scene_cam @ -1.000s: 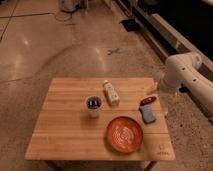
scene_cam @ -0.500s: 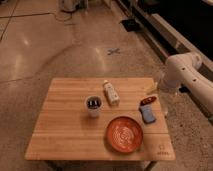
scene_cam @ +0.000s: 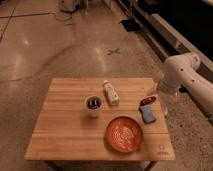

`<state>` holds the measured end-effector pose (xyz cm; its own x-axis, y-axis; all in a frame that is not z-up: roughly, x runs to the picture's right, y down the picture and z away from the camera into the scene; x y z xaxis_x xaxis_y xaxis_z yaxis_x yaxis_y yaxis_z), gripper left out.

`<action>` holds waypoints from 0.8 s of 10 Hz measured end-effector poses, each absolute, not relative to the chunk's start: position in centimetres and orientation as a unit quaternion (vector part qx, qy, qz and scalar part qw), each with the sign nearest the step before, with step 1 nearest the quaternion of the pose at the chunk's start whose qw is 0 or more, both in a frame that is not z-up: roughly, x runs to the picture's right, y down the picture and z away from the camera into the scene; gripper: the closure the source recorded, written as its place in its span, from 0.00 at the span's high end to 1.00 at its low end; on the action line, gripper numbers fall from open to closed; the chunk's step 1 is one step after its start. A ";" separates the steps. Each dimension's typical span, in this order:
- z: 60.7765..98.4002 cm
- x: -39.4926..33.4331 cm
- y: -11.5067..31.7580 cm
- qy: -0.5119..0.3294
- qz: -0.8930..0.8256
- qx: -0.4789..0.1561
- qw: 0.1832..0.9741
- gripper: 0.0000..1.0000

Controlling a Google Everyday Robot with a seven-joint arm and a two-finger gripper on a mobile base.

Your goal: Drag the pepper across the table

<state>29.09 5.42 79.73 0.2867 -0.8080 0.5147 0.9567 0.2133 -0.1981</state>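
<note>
Light-brown wooden slats make up the table (scene_cam: pixel 65 135), where the Everyday Robot's gripper (scene_cam: pixel 153 95) hangs over the right-hand edge. It sits at the end of a white arm (scene_cam: pixel 180 70) reaching in from the picture's right. The small red pepper (scene_cam: pixel 148 100) lies on the tabletop, well below the gripper and a touch toward the picture's left. The two seem close in the picture, but the gripper is open and standing apart from the pepper. Just nearer the camera than the gripper, a blue rectangular pad (scene_cam: pixel 148 114) lies beside the pepper. Nearer still, and off to the gripper's left in the picture, rests a round orange-red plate (scene_cam: pixel 123 134). A pale bottle (scene_cam: pixel 110 92) lies on its side left of the gripper, and a small cup (scene_cam: pixel 93 106) stands to the bottle's left, well apart from the gripper. Far behind the gripper, a blue cross (scene_cam: pixel 114 51) marks the speckled floor.
</note>
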 end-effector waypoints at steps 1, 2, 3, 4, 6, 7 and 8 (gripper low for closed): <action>81.2 28.2 6.4 -0.153 -0.577 -0.260 0.759 0.80; 82.3 27.6 7.1 -0.154 -0.574 -0.271 0.757 0.80; 83.7 26.4 7.9 -0.158 -0.572 -0.282 0.754 0.80; 85.4 25.0 8.3 -0.163 -0.570 -0.291 0.751 0.80; 88.1 23.5 8.9 -0.169 -0.558 -0.305 0.753 0.80; 89.6 22.9 8.9 -0.171 -0.548 -0.309 0.758 0.80; 90.7 22.5 8.6 -0.173 -0.539 -0.310 0.764 0.80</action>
